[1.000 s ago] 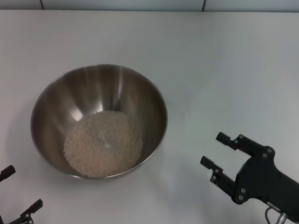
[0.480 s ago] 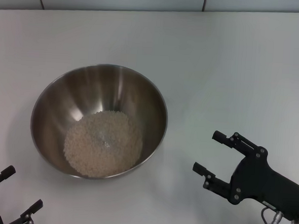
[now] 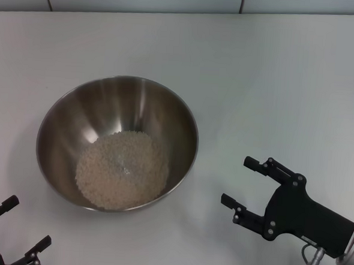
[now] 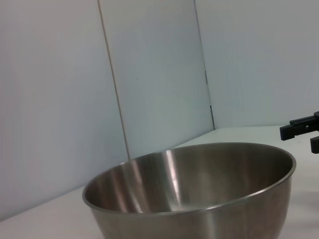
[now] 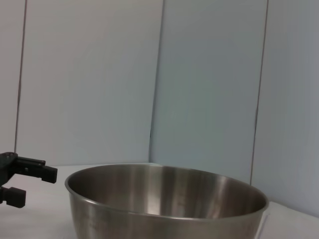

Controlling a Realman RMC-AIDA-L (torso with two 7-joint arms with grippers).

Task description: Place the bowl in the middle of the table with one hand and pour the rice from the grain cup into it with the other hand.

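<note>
With the rice (image 3: 122,168) heaped in the bowl (image 3: 116,142) mid-desk (image 3: 276,78), I judge the pour done. My right gripper (image 3: 244,181) and left gripper (image 3: 24,222) sit near me, jaws apart, empty; no grain cup visible.

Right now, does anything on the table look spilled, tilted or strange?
Nothing looks spilled or askew. The rice lies heaped inside the bowl, which stands upright on the table. One odd point: no grain cup shows in any view. The left gripper and right gripper are open, empty and clear of the bowl.
</note>
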